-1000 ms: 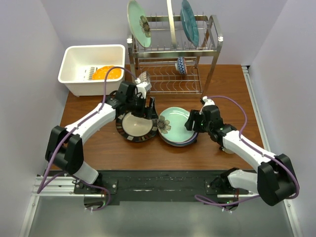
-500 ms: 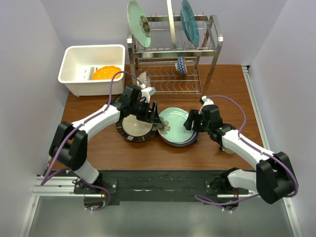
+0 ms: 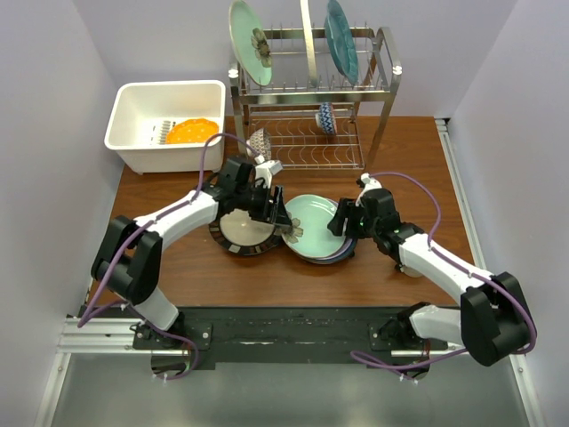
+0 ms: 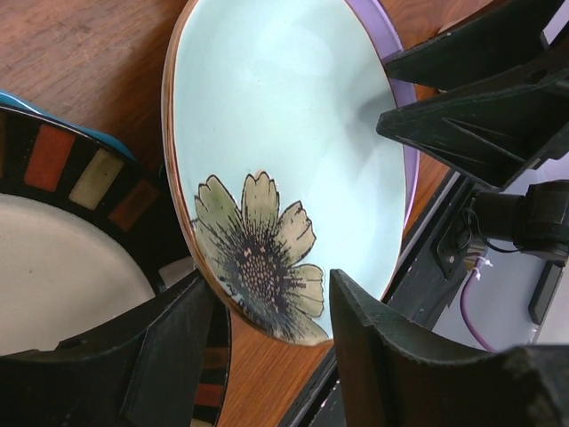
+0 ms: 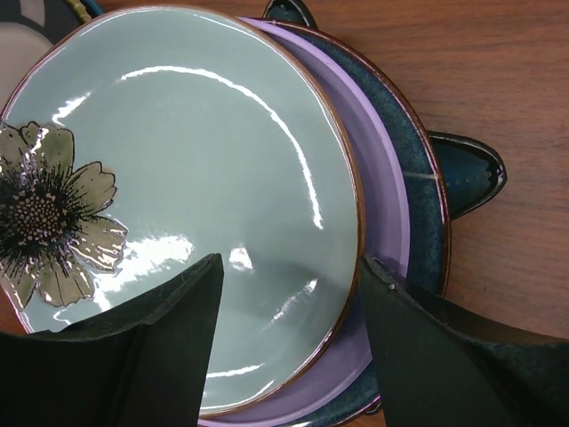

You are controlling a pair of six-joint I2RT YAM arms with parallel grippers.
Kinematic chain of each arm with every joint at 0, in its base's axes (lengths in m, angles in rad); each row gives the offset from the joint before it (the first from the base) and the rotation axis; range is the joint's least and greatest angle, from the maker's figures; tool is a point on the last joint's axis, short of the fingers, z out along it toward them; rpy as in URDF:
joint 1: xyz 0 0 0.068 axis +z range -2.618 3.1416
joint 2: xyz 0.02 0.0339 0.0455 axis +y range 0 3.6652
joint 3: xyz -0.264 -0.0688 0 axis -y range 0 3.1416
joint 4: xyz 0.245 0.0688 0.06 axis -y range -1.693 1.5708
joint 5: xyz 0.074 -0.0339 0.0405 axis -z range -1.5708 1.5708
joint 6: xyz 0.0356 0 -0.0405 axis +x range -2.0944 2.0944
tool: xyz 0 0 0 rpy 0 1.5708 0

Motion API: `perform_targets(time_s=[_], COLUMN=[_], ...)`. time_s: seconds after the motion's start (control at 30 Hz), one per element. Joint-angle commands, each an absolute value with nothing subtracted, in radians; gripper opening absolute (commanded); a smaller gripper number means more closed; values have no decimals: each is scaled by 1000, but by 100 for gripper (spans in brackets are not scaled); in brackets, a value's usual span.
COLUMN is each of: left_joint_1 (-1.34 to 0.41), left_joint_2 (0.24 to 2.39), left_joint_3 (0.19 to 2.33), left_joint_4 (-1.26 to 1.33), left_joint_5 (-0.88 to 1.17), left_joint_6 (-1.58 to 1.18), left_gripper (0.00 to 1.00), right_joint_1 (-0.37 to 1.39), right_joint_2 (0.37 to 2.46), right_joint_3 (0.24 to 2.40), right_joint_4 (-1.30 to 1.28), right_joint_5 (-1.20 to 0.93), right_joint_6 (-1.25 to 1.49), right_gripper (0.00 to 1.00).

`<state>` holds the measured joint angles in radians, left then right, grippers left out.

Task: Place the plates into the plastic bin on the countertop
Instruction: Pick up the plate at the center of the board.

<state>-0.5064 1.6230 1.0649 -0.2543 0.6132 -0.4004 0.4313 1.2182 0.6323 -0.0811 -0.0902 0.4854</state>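
Left jaws shifted rightward, astride rim of flat flower plate (image 4: 284,133)

Lilac walls (image 3: 53,107), brown wood tbl (image 3: 222,280)

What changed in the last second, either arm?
The left gripper slid right, off the black-striped plate to the left rim of the flower plate, jaws narrowing astride it, not yet closed. The right gripper edged slightly left at that plate's right side, jaws unchanged. Everything else, the white bin and wire rack included, stayed put.
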Motion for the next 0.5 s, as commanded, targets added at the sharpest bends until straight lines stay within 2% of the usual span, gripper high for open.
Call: perform_targets(time_s=[0.0,0.13,0.17,0.23,0.27,0.37,0.47], left_joint_1=[-515,-517,-517,-517,-517,-517,-517], left_joint_2=[1647,1652,1652,1649,1649,1643,1631], left_joint_3=[1057,1052,1052,1055,1057,1060,1065], left_joint_4=[-206,-198,-198,-198,-198,-201,-209], left_joint_5=[676,681,681,680,681,678,666], left_joint_6=[-413,-414,-414,-414,-414,-417,-416], left_gripper=[57,46,38,31,22,7,0], right_joint_1=[456,460,462,462,462,460,462], right_joint_2=[1186,1146,1140,1123,1121,1117,1115], right_joint_3=[624,606,603,595,592,588,584], right_joint_4=[15,40,41,44,44,46,46], right_joint_5=[-204,-213,-213,-212,-213,-215,-215], right_joint_6=[488,480,479,476,476,476,476], right_gripper=[66,66,66,66,66,66,66])
